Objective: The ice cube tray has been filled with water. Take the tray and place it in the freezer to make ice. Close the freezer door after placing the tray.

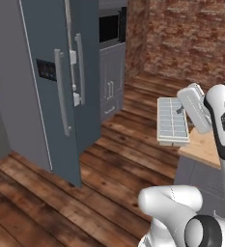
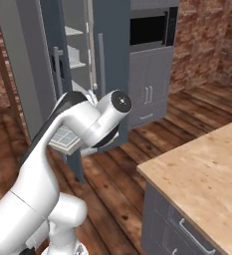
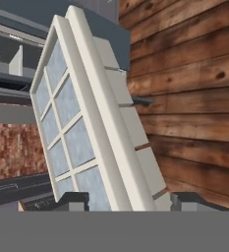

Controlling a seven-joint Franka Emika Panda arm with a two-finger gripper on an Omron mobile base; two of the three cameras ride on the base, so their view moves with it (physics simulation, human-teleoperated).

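End effector: you see the end effector (image 3: 122, 198) closed on one long side of the ice cube tray (image 1: 172, 120), with one dark finger at each side of the rim.

Tray position: the ice cube tray is carried in the air over the wooden floor (image 1: 133, 159), just beside the edge of the desk (image 2: 207, 169) and well apart from the freezer (image 2: 72, 55).

Tray attitude: in the left base view the tray looks close to level, cells facing up. I judge you hold it so because the cells have water, and a tilt would spill it.

Freezer door: the freezer door (image 1: 41, 91), the one with the dark display (image 1: 46, 70) and the long grey handle (image 1: 62, 91), stands swung open toward the room. In the right base view the grey shelves (image 2: 73, 32) show behind it, so the way in is free.

Step in hand: transport of the tray from the desk toward the freezer, as I judge it. Placing and closing are not yet done.

Next move: you need to bring the tray around the open door edge and slide it flat on a shelf.

Risk: the long tray held by one long side can swing and touch the door.
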